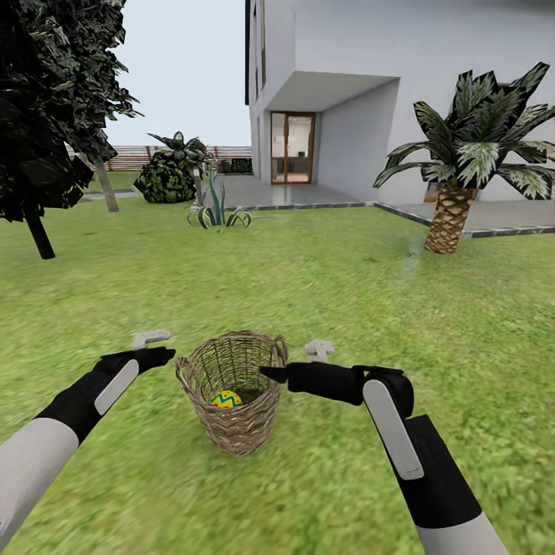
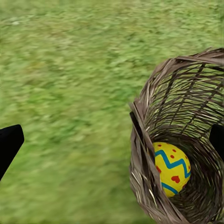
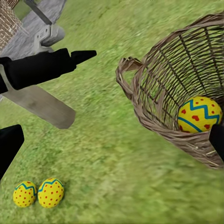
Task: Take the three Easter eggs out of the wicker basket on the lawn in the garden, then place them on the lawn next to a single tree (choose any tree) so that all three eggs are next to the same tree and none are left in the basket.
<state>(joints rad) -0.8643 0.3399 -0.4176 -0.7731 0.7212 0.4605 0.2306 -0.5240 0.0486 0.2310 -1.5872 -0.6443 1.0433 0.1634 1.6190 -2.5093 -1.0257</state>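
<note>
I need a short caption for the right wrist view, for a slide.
One Easter egg remains in the wicker basket; two eggs lie together on the lawn, apart from it.

White house (image 1: 401, 69) with glass door (image 1: 292, 147); grey patio (image 1: 308, 193) before it. Scaly-trunked palm (image 1: 455, 208) right, spiky plant (image 1: 218, 212), dark bush (image 1: 165, 179), fence (image 1: 139, 156) behind.

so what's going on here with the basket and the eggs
A two-armed robot stands on a lawn with a wicker basket between its arms. One yellow egg is still inside the basket. Two more eggs lie side by side on the grass. The left pincer hangs beside the basket, and the right pincer sits at its rim. Neither holds an egg.
</note>
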